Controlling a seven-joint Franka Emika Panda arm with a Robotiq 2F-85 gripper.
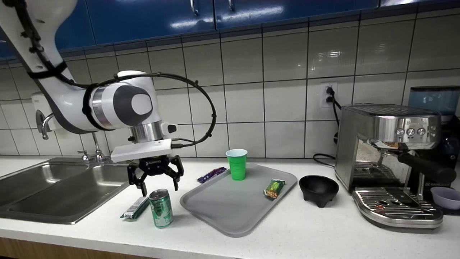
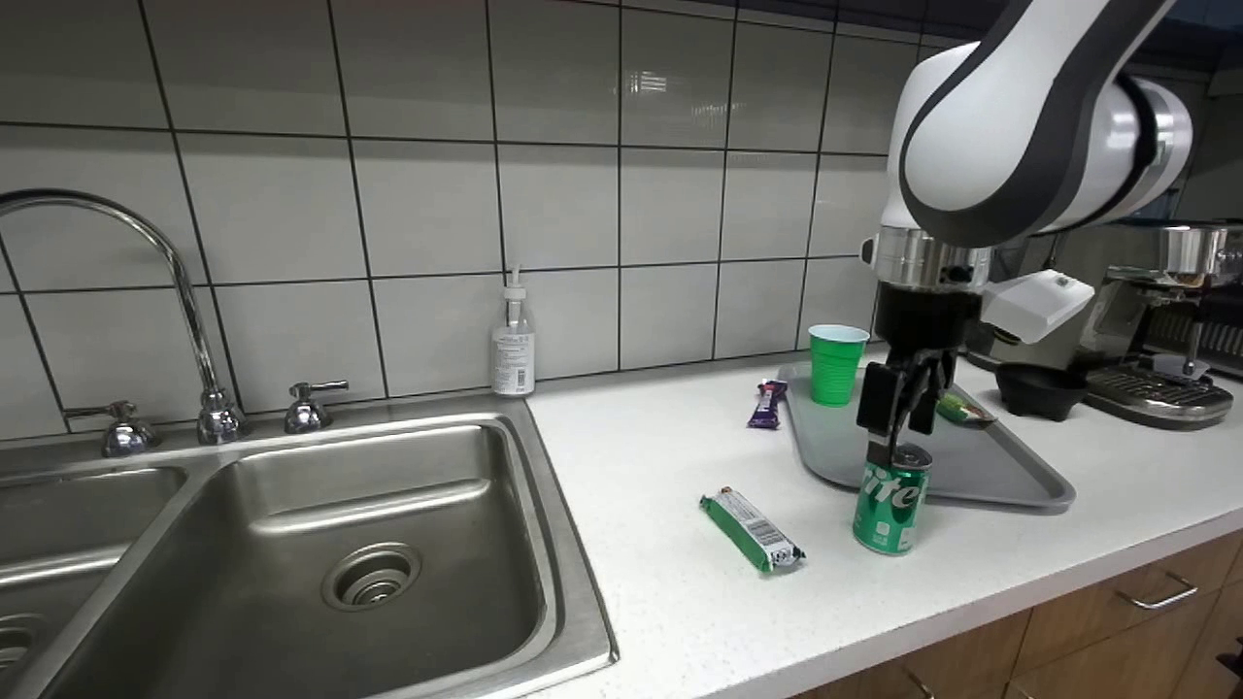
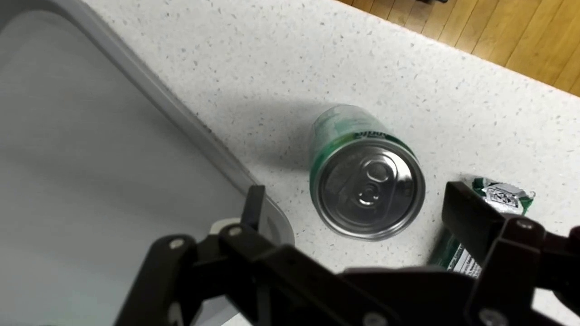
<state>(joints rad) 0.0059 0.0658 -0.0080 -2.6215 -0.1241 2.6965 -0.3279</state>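
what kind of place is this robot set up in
Most likely a kitchen or break-room kitchenette, though whether home or office is hard to tell. A steel double sink, an espresso machine and blue overhead cabinets point that way.

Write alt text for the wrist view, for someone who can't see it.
Seen from above, an upright green can appears between the jaws of an open black gripper, with a gap on each side. A gray tray takes up the left, a green-wrapped bar lies partly hidden by the gripper at right, and wooden floor shows beyond the white speckled counter.
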